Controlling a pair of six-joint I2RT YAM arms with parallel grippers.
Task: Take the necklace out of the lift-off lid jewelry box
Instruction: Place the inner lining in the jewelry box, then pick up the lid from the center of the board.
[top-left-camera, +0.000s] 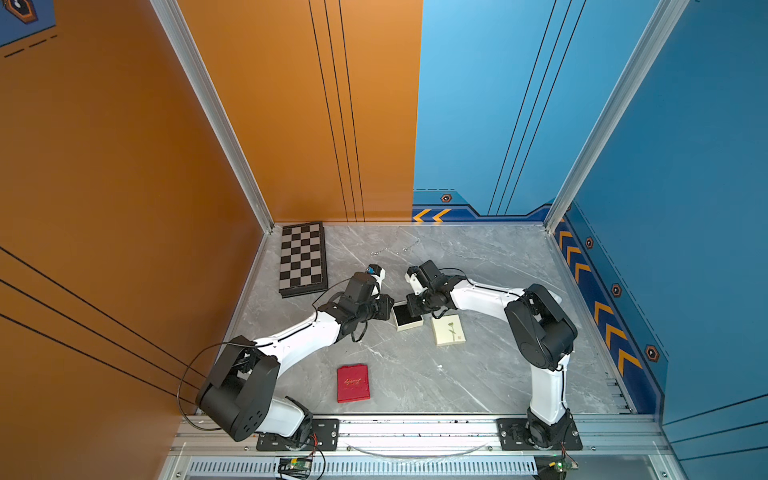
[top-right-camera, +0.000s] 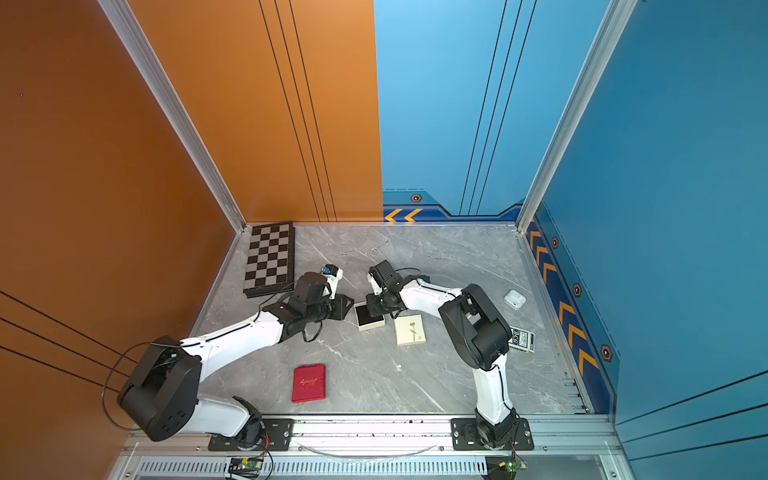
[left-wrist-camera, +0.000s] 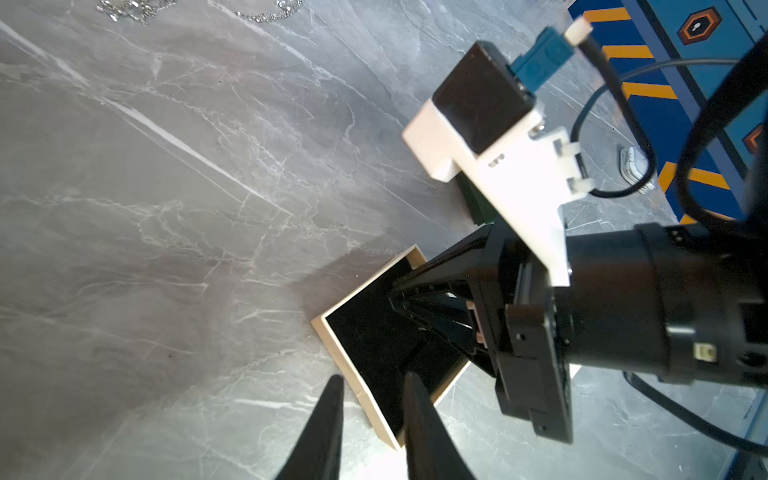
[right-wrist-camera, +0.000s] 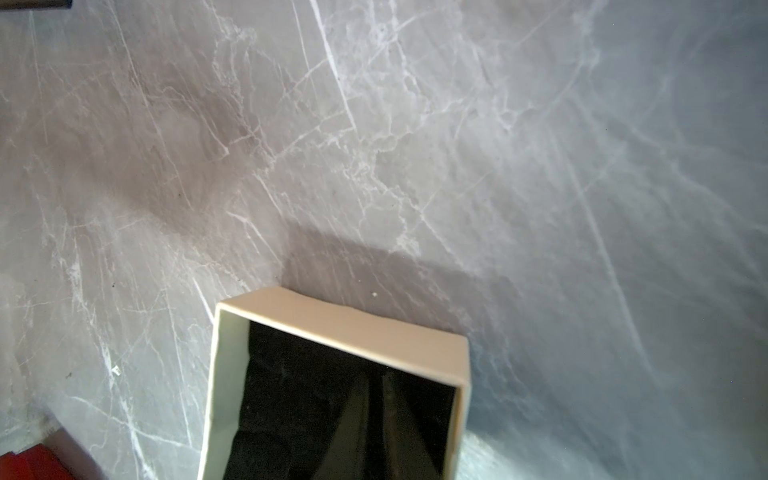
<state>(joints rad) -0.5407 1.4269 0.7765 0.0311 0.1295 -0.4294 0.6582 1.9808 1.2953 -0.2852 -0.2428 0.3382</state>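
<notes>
In a top view the necklace (top-left-camera: 375, 252) is lying on the table (top-left-camera: 478, 270), outside the box (top-left-camera: 409, 326), at 12 o'clock from both grippers and well apart. The left gripper (left-wrist-camera: 372, 376) is in the air near the box, jaws slightly apart. The right gripper (left-wrist-camera: 395, 300) is reaching inside, jaws together.

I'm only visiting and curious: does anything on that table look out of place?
Yes: a silver necklace lies loose at the far end of the grey table, well away from the open box, whose black lining looks empty. The lid lies flat beside the box.
</notes>
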